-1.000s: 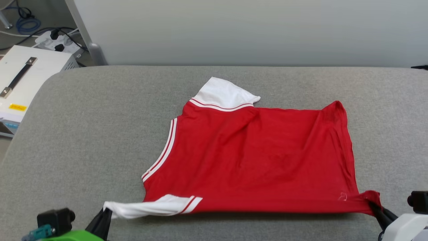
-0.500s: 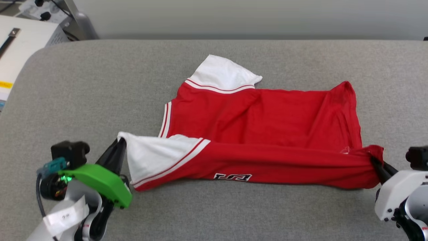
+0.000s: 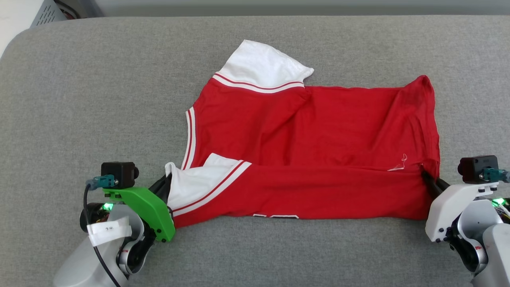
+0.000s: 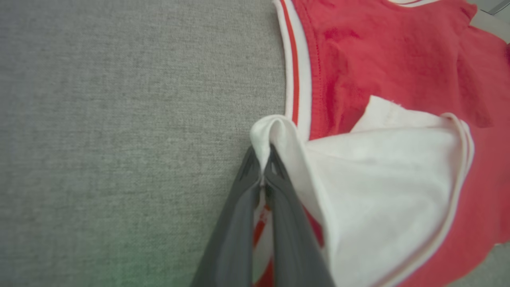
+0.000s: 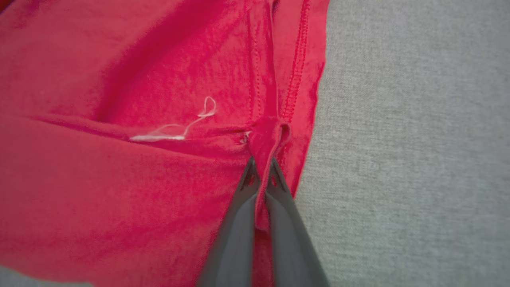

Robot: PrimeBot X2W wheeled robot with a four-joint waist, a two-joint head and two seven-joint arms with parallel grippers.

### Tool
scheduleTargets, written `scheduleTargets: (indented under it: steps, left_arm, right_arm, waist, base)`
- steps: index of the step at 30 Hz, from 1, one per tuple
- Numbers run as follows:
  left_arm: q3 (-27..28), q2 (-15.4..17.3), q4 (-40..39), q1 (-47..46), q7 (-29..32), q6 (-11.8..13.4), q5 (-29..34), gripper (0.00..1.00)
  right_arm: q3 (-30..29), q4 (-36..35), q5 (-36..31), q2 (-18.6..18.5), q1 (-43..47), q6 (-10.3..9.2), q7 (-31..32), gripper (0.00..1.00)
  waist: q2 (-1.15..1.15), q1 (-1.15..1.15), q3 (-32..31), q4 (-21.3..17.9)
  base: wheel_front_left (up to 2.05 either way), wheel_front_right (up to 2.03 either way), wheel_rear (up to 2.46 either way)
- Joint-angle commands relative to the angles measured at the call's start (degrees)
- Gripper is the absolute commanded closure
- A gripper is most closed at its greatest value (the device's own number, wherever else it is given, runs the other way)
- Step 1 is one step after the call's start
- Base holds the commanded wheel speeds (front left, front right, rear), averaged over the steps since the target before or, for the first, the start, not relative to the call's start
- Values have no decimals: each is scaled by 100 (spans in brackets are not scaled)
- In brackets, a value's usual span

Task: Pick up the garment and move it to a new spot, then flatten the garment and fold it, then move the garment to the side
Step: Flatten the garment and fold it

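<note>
Two pinched corners now sit low over the garment (image 3: 310,119), no longer held up: our fold is being laid down.
Our left gripper (image 3: 166,184) clamps the white sleeve (image 4: 378,179), our right gripper (image 3: 425,175) the red hem corner (image 5: 275,131); the rest lies beyond our fingertips.

Lab-like: grey padded table (image 3: 79,79), vented equipment box (image 3: 48,14).

A grey woven-fabric surface (image 3: 79,79), rounded at its far-left corner, lies evenly lit.
</note>
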Motion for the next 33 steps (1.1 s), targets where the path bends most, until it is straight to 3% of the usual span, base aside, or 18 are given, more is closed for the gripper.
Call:
scheduleTargets:
  steps: [1, 2, 4, 5, 8, 16, 19, 24, 29, 33]
  left_arm:
    - [-53, -61, 104, -96, 80, -72, -59, 97]
    - [-49, -86, 159, -113, 60, -102, -93, 57]
    - [5, -111, 234, -152, -78, -99, -100, 0]
    - [89, -107, 313, -183, -307, -22, -63, 0]
    - [149, -55, 329, -146, -474, 88, -13, 0]
    - [302, 454, -48, 26, -242, 418, -2, 0]
    - [301, 700, -382, 85, 197, 425, -120, 0]
    - [187, 1096, -1284, 309, 1568, 396, -687, 0]
    - [175, 1462, -2115, 499, 2636, 705, -1164, 0]
    - [91, 1518, -2410, 627, 3053, 992, -1304, 0]
  right_arm:
    - [40, 126, 24, 27, -64, -47, -114, 0]
    - [64, 167, 36, 23, -72, -47, -236, 0]
    - [43, 211, 66, 32, -71, -47, -502, 0]
    - [-19, 190, 46, 44, -25, -47, -940, 0]
    - [-169, 95, -46, 108, 74, -47, -1371, 0]
    - [-482, -442, -368, 432, 392, -47, -1747, 0]
    - [-545, -673, -440, 546, 512, -47, -1699, 0]
    - [-634, -984, -516, 720, 708, -47, -1603, 0]
    - [-675, -1138, -527, 827, 772, -47, -1522, 0]
    - [-666, -1222, -504, 855, 736, -47, -1495, 0]
  waist:
    - [0, 0, -43, 8]
    - [0, 0, -72, 16]
    - [0, 0, -135, 29]
    - [0, 0, -271, 40]
    - [0, 0, -443, 31]
    - [0, 0, -755, -20]
    - [0, 0, -802, -24]
    - [0, 0, -836, -21]
    - [0, 0, -721, -77]
    - [0, 0, -525, -189]
  base:
    - [0, 0, 0]
    - [0, 0, 0]
    - [0, 0, 0]
    - [0, 0, 0]
    - [0, 0, 0]
    - [0, 0, 0]
    - [0, 0, 0]
    - [0, 0, 0]
    - [0, 0, 0]
    - [0, 0, 0]
